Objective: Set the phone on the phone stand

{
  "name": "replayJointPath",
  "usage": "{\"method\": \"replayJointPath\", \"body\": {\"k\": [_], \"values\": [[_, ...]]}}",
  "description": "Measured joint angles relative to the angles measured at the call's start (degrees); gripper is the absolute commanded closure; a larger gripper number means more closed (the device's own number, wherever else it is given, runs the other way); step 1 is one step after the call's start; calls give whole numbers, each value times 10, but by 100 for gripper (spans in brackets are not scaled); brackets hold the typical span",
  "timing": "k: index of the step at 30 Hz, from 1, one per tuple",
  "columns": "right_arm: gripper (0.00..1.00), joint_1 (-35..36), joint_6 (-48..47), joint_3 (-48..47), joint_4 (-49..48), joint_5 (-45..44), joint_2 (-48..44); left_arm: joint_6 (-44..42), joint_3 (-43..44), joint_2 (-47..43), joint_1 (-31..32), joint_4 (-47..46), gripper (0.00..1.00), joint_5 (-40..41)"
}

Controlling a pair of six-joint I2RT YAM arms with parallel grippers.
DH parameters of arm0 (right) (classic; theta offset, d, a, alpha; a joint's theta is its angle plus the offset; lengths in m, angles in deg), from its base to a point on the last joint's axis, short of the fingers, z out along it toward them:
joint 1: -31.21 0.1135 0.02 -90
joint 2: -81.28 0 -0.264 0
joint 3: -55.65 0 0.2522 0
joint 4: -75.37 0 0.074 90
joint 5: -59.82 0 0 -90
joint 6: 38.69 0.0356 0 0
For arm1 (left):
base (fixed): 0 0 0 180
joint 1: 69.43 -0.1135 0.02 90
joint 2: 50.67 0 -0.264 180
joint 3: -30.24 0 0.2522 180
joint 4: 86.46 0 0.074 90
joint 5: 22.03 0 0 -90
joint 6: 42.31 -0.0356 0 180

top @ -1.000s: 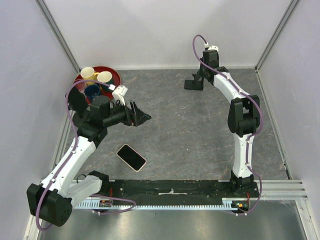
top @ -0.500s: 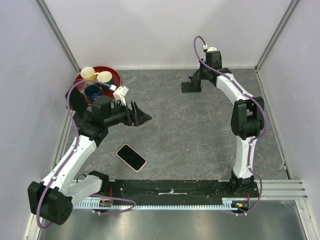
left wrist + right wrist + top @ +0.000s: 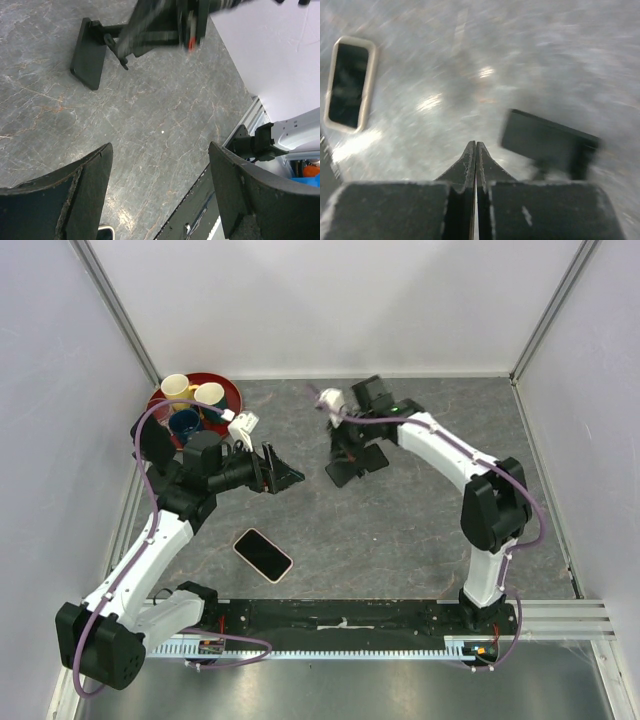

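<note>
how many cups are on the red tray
3: left cream cup at the far edge of the tray, right cream cup beside it, blue cup nearer the arms. Part of the tray is covered, so another may be hidden.

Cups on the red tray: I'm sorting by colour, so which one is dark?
The dark blue cup, at the red tray's near edge; the cream cups behind it are pale.
</note>
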Motion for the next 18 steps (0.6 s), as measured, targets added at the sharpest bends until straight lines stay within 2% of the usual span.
{"method": "replayJointPath", "body": {"k": [2, 5, 6, 8, 9, 11, 13, 16, 17, 18], "values": [[100, 42, -35, 3, 49, 20, 4, 0, 0, 0, 0, -1, 17, -5], [97, 84, -47, 36, 66, 30, 0, 0, 0, 0, 0, -2, 17, -8], [80, 90, -39, 61, 55, 27, -10, 0, 0, 0, 0, -3, 17, -8], [70, 88, -11, 105, 34, 6, -40, 0, 0, 1, 0, -5, 17, -8], [57, 84, 19, 130, 16, -14, -63, 0, 0, 3, 0, -7, 17, -9], [42, 73, 91, 171, -26, -85, -116, 0, 0, 11, 0, -9, 17, -9], [37, 48, 189, 195, -70, -135, -165, 0, 0, 18, 0, -10, 17, -8], [22, -26, 336, 255, -155, -160, -228, 0, 0, 24, 0, -10, 17, -9], [8, -47, 369, 279, -172, -163, -243, 0, 0, 24, 0, -9, 17, -8], [2, -71, 404, 313, -193, -169, -260, 0, 0, 24, 0, -10, 17, -8]]}}
